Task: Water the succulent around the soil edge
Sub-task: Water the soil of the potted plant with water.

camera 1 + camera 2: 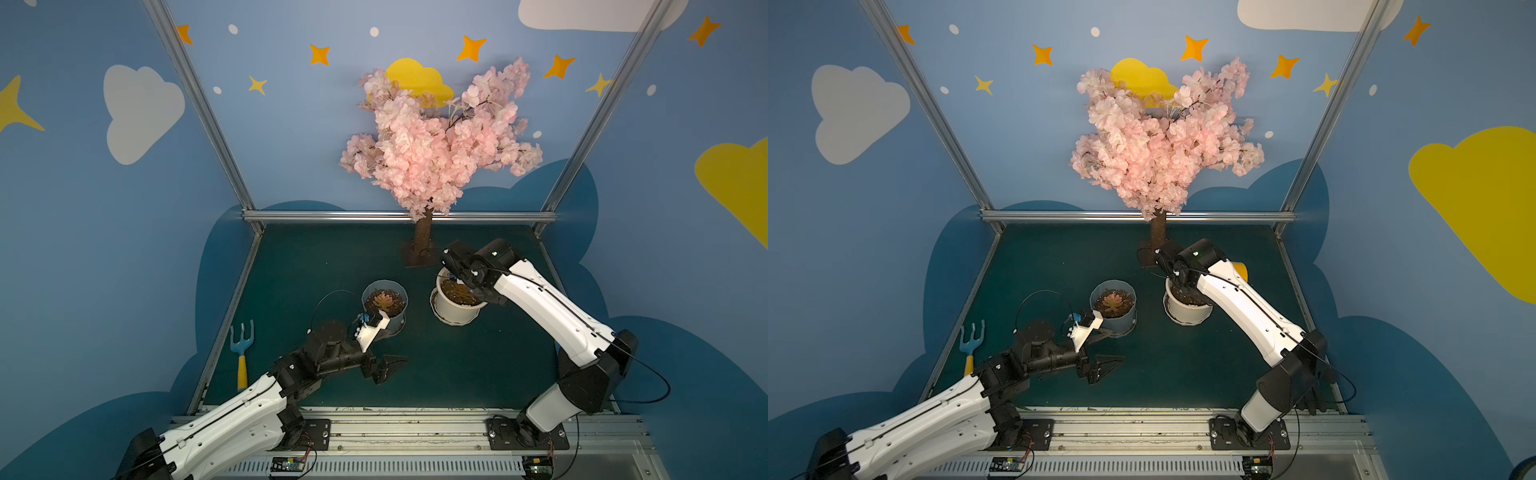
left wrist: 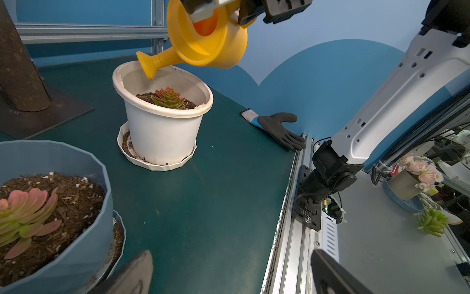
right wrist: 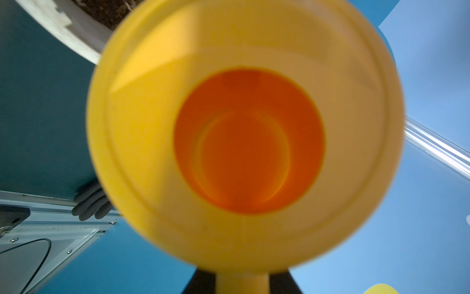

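Just beyond the left gripper (image 1: 1106, 349), whose fingers are spread wide and hold nothing, stands a blue pot (image 2: 81, 249) with a pink-leaved plant (image 2: 23, 213). Further right, the right gripper (image 3: 241, 282) is clamped tight on the handle of a yellow watering can (image 2: 211, 38). The can is tipped so its spout (image 2: 150, 63) hangs over the inner rim of the white pot (image 2: 162, 135), beside the succulent (image 2: 169, 98), probably to wet soil rather than leaves.

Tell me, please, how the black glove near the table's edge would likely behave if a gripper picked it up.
The black glove lies flat and limp, so it would probably droop and fold when lifted. Its coated-looking surface suggests fair grip rather than slipperiness. It looks thin, so likely light, sliding rather than rolling if pushed.
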Robot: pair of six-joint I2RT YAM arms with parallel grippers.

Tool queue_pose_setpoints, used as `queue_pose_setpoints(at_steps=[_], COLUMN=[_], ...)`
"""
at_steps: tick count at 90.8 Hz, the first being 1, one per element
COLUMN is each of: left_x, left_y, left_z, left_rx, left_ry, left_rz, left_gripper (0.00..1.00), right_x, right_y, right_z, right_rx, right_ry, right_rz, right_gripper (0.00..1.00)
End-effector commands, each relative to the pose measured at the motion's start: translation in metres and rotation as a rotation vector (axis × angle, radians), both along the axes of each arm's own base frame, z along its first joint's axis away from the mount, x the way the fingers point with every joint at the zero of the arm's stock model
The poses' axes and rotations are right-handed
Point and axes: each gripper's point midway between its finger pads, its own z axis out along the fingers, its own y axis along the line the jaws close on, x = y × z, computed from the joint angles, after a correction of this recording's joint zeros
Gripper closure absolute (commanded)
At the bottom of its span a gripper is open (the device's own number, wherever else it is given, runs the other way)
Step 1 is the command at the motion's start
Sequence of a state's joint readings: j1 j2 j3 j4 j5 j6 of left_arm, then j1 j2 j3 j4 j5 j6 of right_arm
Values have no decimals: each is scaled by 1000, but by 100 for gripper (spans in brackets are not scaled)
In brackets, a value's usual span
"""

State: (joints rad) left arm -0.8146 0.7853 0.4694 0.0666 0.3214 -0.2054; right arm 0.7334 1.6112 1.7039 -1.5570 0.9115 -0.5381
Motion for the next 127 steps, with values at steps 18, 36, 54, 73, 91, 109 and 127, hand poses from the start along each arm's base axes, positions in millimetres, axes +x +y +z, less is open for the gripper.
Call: queue_pose_setpoints(at_steps=[18,36,54,73,91,109,127], left_x=[-1,-1,-2,-2,-2,-2,-2], left_y=[-2,-3,-3,-3,-4,-4,-4], left_z=[13,12,12,12,11,11,11], left_rx=[-13,-10,-10,-9,-7,-4,-4], left_ry=[-30,-29,-28,-29,-30,-28,-28], left_rz=[-13,-17,-19,-23,-24,-24,-26], left_gripper=[0,0,0,0,0,0,0], right_x=[-1,-2,-4,-7,-10,-14,-18], right_y=[8,10,13,15,17,18,19], right_z=[10,10,10,10,11,11,13], right_rx=[50,56,68,77,87,103,115], right_ry=[-33,-32,-27,-23,-20,-14,-15], right_rz=[12,19,25,34,45,51,57], right_gripper=[100,100,100,100,100,100,100])
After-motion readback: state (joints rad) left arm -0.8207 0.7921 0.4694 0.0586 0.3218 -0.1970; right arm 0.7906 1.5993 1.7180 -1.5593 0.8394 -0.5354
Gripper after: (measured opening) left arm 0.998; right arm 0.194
